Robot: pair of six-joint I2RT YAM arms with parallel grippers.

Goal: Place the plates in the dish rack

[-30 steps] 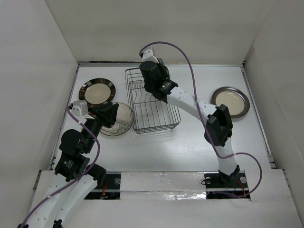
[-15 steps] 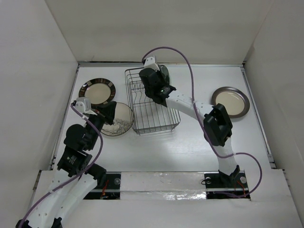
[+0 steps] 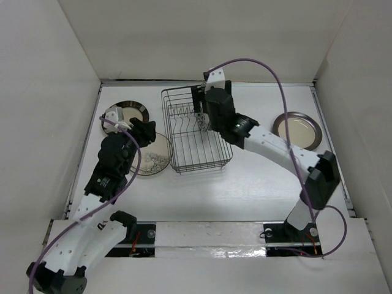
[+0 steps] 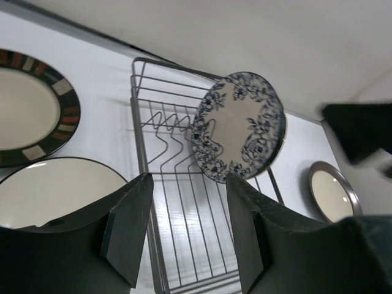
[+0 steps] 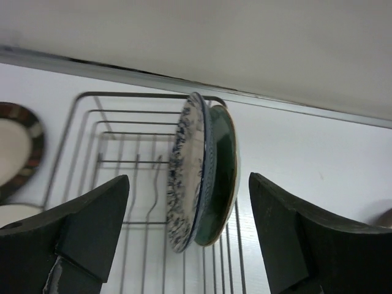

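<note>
The dish rack [image 3: 208, 156] stands mid-table. Two plates stand upright at its far end: a blue-floral plate [image 5: 187, 177] and, behind it, a green plate [image 5: 222, 174]. My right gripper [image 3: 202, 117] hovers over that end, open, its fingers [image 5: 92, 226] wide of both plates and touching neither. My left gripper [image 3: 145, 131] is open and empty left of the rack, above a dark-rimmed cream plate [image 3: 158, 154]. A patterned-edge plate [image 4: 30, 110] lies beyond it. A grey-brown rimmed plate [image 3: 298, 130] lies flat at the far right.
White walls close in the table on the left, back and right. The near half of the rack [image 4: 184, 245] holds no plates. The right arm's purple cable [image 3: 269, 67] loops high over the back of the table.
The right gripper has opened and drawn back from the plates in the rack, its elbow swinging right. The left gripper shut, then opened, and reached farther across the cream plate.
</note>
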